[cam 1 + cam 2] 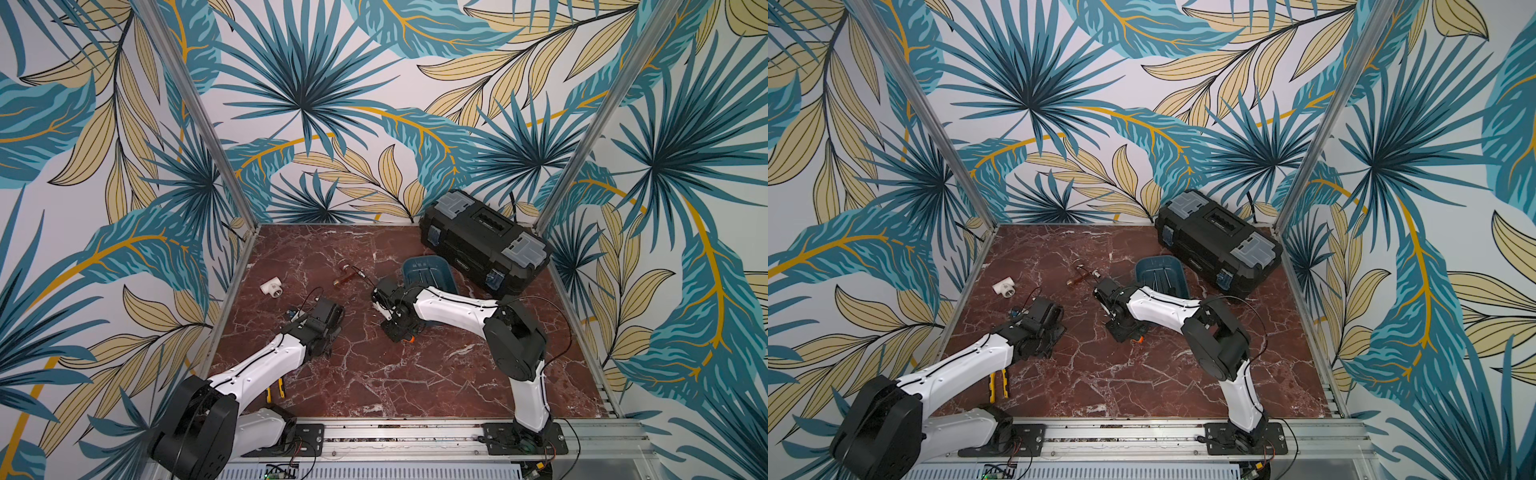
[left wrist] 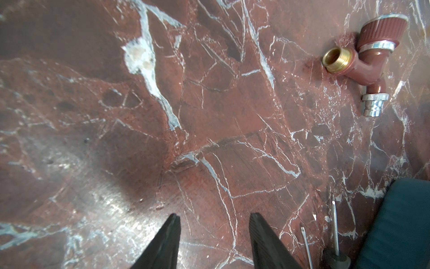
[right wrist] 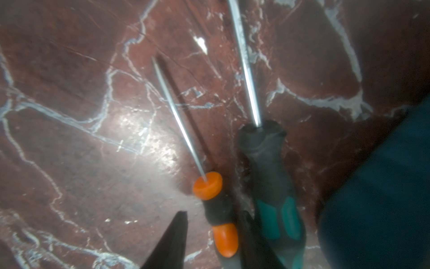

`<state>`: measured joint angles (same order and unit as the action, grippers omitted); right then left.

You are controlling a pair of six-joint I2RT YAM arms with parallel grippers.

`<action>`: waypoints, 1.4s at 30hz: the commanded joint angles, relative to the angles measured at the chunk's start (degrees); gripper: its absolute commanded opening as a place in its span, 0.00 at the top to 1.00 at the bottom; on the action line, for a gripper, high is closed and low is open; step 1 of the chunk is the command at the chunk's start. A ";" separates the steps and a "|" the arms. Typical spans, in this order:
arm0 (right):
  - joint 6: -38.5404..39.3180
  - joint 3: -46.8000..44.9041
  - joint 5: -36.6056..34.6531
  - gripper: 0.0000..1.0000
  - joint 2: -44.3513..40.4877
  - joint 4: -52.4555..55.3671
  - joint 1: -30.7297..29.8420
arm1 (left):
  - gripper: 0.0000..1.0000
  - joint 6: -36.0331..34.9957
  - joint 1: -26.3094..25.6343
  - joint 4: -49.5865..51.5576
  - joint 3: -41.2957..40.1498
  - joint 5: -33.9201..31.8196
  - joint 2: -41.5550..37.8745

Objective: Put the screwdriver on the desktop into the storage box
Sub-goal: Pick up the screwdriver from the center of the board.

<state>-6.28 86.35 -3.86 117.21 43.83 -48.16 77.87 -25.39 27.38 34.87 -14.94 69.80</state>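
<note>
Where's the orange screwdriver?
In the right wrist view, the orange screwdriver lies on the desktop between the fingers of the right hand, beside the teal screwdriver, near the storage box.

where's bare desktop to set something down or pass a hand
Widest free: front middle of the desktop, between the pliers and right arm. Also far strip behind the faucet and white tee fitting. Crowded: screwdrivers, right gripper, storage box and black toolbox bunch together.

Top views overlook the whole desktop [image 1: 374, 374]; wrist views face it closely.
</note>
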 commanded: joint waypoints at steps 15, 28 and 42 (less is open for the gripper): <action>2.47 -0.90 -0.28 0.77 4.05 3.10 -4.14 | 0.47 -0.26 0.41 0.23 0.55 -0.08 0.42; -0.37 1.97 5.88 0.99 -1.84 0.99 -5.60 | 0.48 0.12 0.41 0.21 0.64 0.20 0.54; -6.79 2.36 9.69 1.00 -15.67 -0.59 1.67 | 0.48 0.71 -0.03 -0.68 -0.01 -0.01 -0.37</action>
<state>-10.11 89.14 4.73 104.31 43.35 -49.47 78.06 -25.41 27.20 34.87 -14.31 70.17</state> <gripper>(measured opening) 0.250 0.525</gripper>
